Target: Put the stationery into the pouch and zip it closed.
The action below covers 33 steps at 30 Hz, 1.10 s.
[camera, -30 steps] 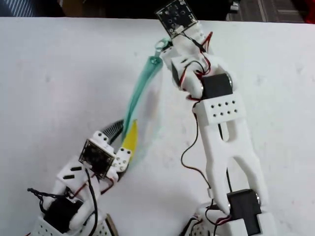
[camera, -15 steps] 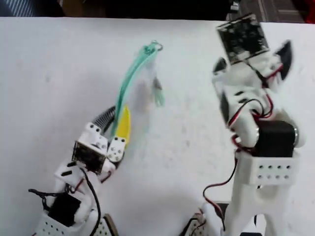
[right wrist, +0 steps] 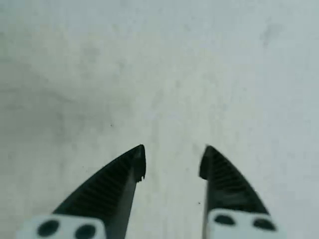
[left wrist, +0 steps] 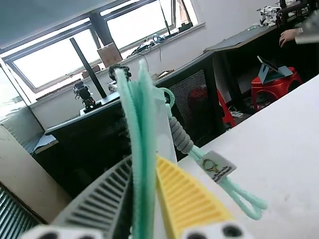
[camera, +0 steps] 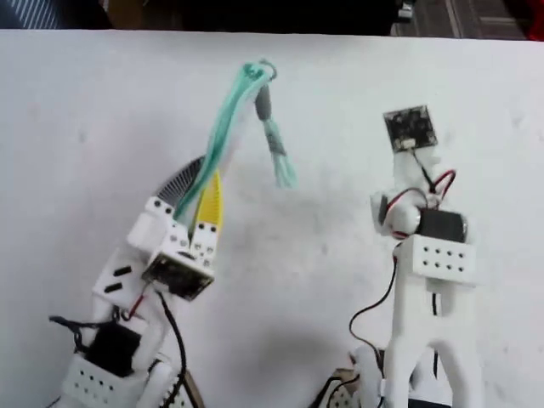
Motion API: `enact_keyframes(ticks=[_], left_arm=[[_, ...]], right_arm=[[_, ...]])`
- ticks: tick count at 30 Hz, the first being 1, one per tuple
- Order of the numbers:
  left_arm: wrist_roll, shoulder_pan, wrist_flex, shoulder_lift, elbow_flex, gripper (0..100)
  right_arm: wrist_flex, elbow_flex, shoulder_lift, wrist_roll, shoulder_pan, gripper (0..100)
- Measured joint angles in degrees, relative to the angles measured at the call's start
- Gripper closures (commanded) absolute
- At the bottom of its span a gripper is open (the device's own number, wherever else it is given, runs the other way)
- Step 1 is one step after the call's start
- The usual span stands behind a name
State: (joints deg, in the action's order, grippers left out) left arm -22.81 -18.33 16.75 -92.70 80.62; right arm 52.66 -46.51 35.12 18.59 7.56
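Lab: desks point(left wrist: 234, 42), big windows point(left wrist: 142, 22)

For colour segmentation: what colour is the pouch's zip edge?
Teal green; the pouch zip edge shows best in left wrist view.

**Your white table point(camera: 408, 280), seen from above**

You have a plain white top that runs across the whole high view and ends at a dark strip along the far side. Faint grey smudges show on it here and there. Towards the far side, the looped end of the green cord point(camera: 280, 166) comes down to the surface. Whether it rests on the top or hangs just above it, you cannot tell.
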Motion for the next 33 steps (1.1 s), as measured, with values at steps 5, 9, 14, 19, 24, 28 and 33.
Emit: enact_keyframes(ticks=[5,9,14,19,24,28,33], left_arm=[[-2.4,-0.2,-2.2,22.9,-17.8,98],[-10.0,-0.6,-6.4,44.4,-30.0,98],[-10.1,-5.6,-14.1,68.1,-32.4,98],[-8.4,-13.3,-17.8,77.8,-32.6,96],[-8.0,-17.8,-12.6,86.8,-33.9,79],[-0.5,-18.5,-9.0,91.1,-34.7,77],[9.0,-17.4,4.6,91.3,-41.9,75]], right_arm=[[-14.6,-12.4,0.0,-4.0,-1.0,98.3],[-21.4,-16.3,0.0,-4.4,-0.6,98.0],[-24.5,-16.6,0.0,-5.0,2.4,97.8],[-26.6,-16.6,0.0,-8.9,8.3,97.5],[-26.9,-16.6,0.0,-9.8,10.9,97.5],[-26.9,-16.6,0.0,-9.8,10.9,97.7],[-26.9,-17.4,0.0,-9.8,10.9,97.6]])
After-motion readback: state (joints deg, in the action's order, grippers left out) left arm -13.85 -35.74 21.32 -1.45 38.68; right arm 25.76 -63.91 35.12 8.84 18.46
